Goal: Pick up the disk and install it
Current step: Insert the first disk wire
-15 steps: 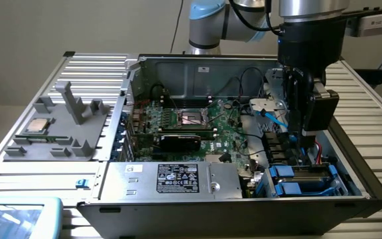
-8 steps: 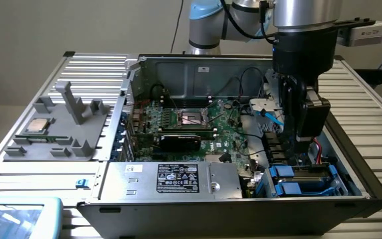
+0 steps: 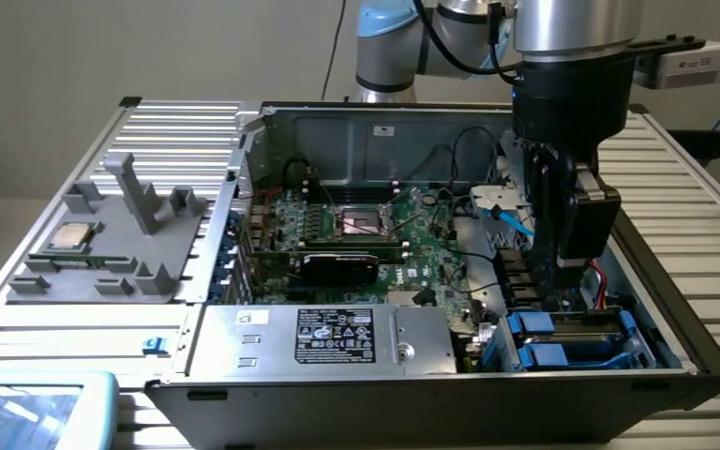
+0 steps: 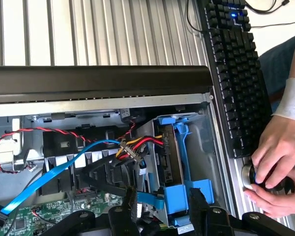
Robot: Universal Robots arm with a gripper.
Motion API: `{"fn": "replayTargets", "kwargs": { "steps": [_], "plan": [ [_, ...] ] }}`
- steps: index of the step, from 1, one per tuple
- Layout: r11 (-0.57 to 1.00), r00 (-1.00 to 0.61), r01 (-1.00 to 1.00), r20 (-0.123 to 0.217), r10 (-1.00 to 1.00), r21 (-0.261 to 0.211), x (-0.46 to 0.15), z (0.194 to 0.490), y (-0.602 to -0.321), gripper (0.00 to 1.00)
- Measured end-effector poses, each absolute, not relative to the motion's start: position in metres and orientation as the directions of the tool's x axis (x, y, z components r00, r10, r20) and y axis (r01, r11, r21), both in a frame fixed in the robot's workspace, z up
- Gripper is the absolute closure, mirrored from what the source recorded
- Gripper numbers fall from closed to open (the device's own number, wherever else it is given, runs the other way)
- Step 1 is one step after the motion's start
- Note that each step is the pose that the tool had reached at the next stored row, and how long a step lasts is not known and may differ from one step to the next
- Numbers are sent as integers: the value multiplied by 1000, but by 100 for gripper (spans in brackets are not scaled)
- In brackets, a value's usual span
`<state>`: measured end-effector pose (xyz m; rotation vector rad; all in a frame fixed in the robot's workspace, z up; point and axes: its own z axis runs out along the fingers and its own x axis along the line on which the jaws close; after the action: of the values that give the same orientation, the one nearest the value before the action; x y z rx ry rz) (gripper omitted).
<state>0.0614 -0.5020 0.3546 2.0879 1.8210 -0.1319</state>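
Note:
The disk (image 4: 169, 152) stands on edge in the drive bay at the corner of the open computer case (image 3: 460, 122). It is a dark slab with a blue carrier rail along one side. It reaches from my fingers toward the black case wall (image 4: 98, 81). My gripper (image 4: 163, 199) straddles the disk's near end, jaws wide. The blue end tabs span the gap between the black fingers (image 4: 130, 204), which hang above them. In the exterior view the gripper (image 3: 570, 258) hangs upright inside the case's right part, just behind the blue drive carriers (image 3: 561, 342).
A blue flat cable (image 4: 54, 172) and red, yellow and black wires (image 4: 132, 145) run close beside the disk. The silver box with a black sticker (image 3: 335, 337) fills the case front. A grey fixture (image 3: 110, 253) with a chip stands at the exterior view's left. A person's hands (image 4: 273, 162) rest by a keyboard (image 4: 231, 73).

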Motion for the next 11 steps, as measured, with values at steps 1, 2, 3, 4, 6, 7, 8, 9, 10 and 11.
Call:
{"fn": "replayTargets", "kwargs": {
  "steps": [1,2,3,4,6,7,8,9,10,11],
  "plan": [
    [-100,162,973,-305,938,210,61,355,-502,46],
    [-100,162,973,-306,938,210,61,355,-502,46],
    [-100,162,973,-306,938,210,61,355,-502,46],
    [-100,162,973,-306,938,210,61,355,-502,46],
    [-100,162,973,-306,938,210,61,355,-502,46],
    [-99,162,973,-307,938,210,61,355,-502,46],
    [-99,162,973,-307,938,210,61,355,-502,48],
    [-99,162,973,-307,938,210,61,355,-502,48],
    [-99,162,973,-307,938,210,61,354,-502,55],
    [-99,162,973,-307,938,210,61,354,-502,55]
  ]
}}
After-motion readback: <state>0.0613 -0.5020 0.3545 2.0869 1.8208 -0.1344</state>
